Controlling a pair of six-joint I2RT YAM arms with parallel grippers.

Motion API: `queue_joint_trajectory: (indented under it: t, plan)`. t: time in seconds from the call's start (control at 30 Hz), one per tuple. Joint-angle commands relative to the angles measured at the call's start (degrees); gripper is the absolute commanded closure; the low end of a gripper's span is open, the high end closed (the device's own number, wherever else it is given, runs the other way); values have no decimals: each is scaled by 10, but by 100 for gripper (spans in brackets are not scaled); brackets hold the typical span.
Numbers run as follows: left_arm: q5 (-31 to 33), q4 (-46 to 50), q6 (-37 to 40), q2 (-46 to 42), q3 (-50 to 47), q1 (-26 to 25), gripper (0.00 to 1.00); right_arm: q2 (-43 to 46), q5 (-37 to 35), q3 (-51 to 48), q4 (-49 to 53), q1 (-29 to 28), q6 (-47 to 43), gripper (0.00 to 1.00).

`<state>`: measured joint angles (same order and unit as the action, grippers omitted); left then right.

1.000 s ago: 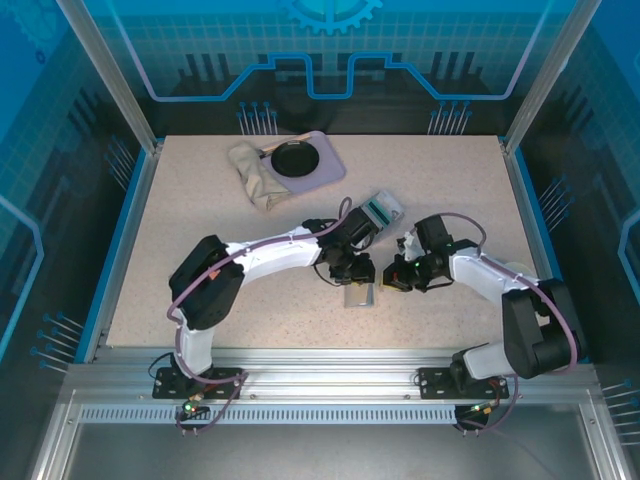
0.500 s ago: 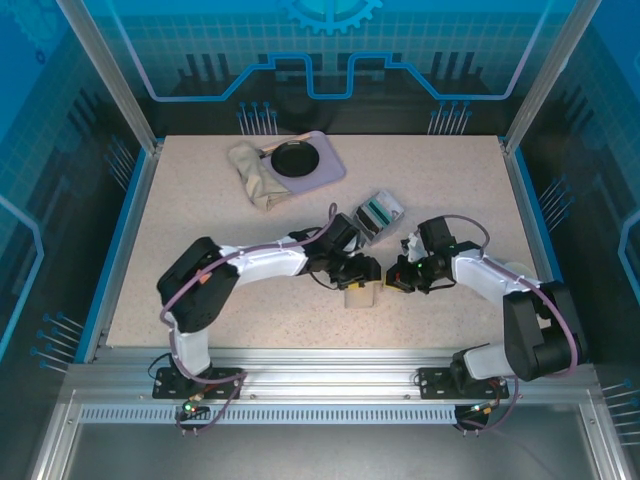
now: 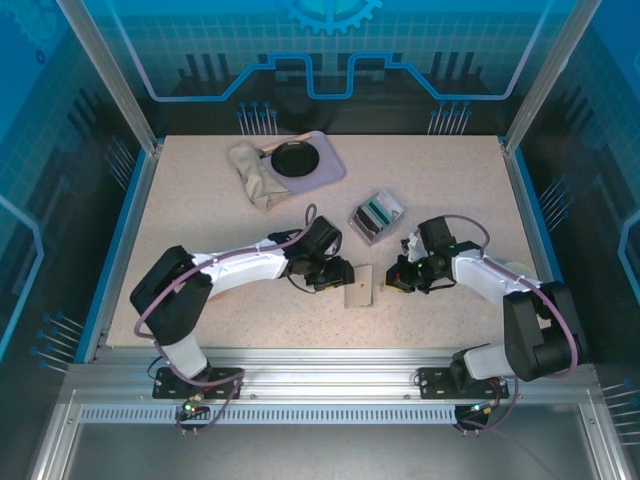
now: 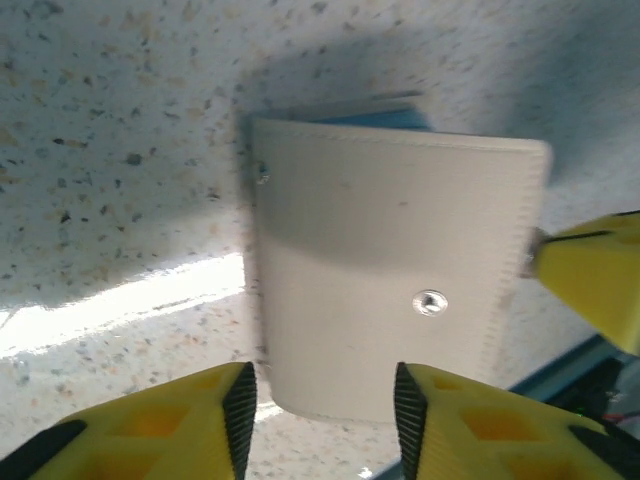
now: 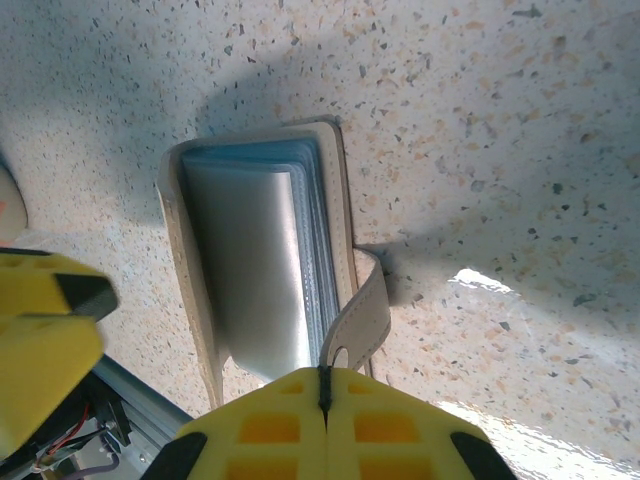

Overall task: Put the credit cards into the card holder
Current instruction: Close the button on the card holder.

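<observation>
1. Your left gripper: jaws apart, nothing clamped. The near edge of the card holder sits in the gap between its yellow fingers.
2. Your right gripper: jaws together, tips against the holder's snap tab. You can't tell from here whether the tab is pinched.
3. The card holder lies on the table between your two grippers. Its tan side faces up in the left wrist view, and its edge gapes on translucent sleeves in the right wrist view.
4. The credit cards stand on edge in the grey tray, behind the holder and apart from it.
</observation>
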<state>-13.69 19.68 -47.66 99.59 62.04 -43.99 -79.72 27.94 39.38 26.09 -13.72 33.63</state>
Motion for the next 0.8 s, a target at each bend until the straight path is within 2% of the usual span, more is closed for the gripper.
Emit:
queue_joint_trajectory:
  t: [0.0,0.23,0.53,0.77]
  plan:
    - [3,14,7,22,8,-3,57,10,16,9,12,7,-1,99]
    - [-22,-1,10,80,43,-11,54,12,31,15,7,7,-1,99]
    - [-2,16,1,122,62,-22,63,7,60,29,3,2,-2,100]
    - [-1,12,2,122,61,-23,64,-29,50,53,13,-32,-6,100]
